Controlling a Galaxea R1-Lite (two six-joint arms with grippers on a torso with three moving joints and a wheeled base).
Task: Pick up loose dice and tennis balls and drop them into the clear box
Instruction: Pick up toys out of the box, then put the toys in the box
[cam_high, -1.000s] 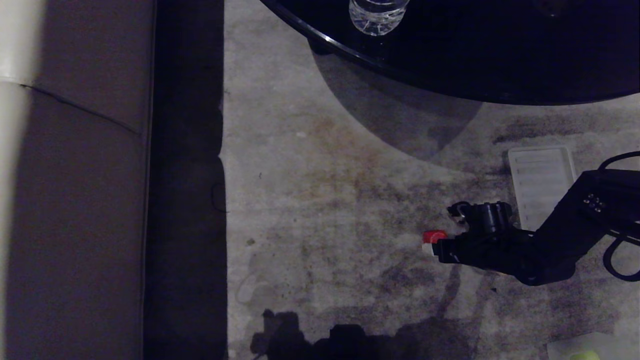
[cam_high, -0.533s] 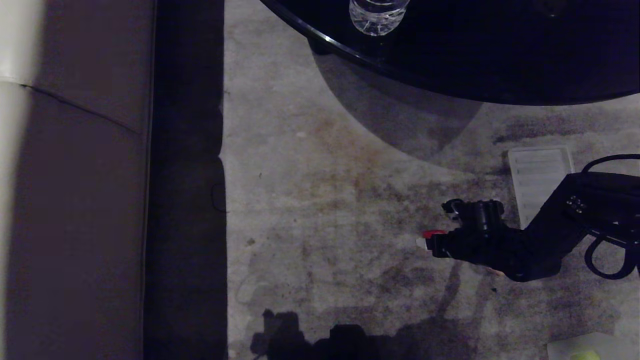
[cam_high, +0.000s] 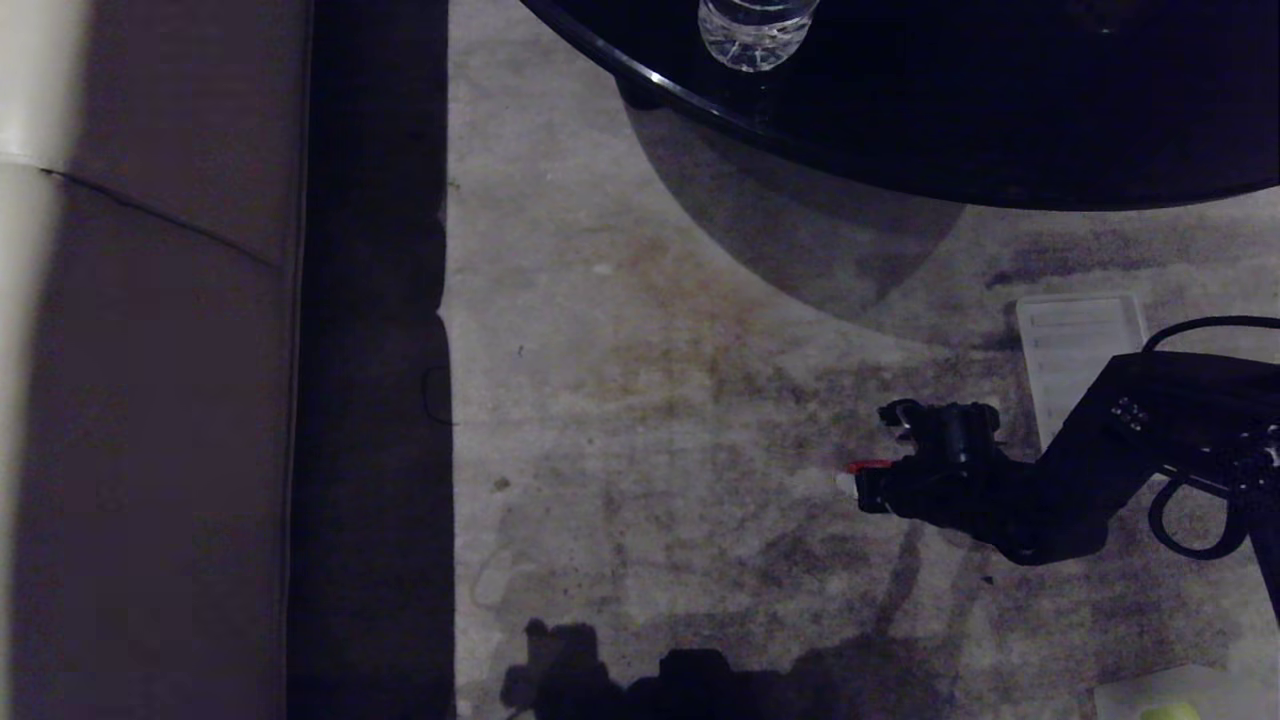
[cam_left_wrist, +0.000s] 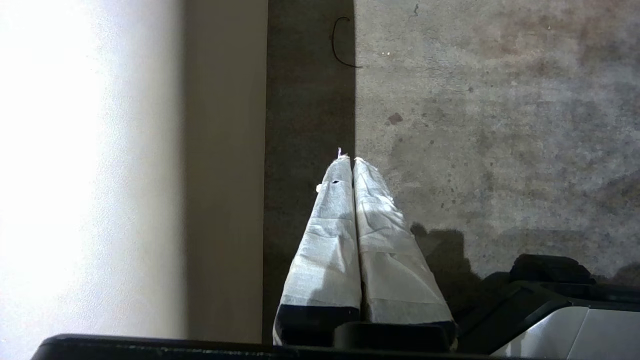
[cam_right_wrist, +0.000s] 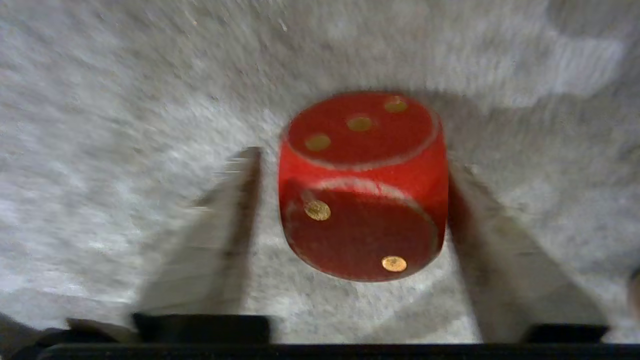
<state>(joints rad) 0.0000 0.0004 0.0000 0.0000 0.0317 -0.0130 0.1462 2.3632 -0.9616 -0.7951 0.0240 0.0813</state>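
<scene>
A red die with gold pips lies on the grey carpet, and only a sliver of this red die shows past the black hand in the head view. My right gripper straddles it, open: one finger stands a little off the die, the other finger is against its side. The clear box peeks in at the bottom right corner with a tennis ball inside. My left gripper is parked above the carpet edge, shut and empty.
The box's flat ribbed lid lies on the carpet behind the right arm. A dark round table with a glass on it fills the top. A sofa runs down the left side.
My right arm has pushed further left over the red die, so less of the die shows in the head view. The left arm has not moved.
</scene>
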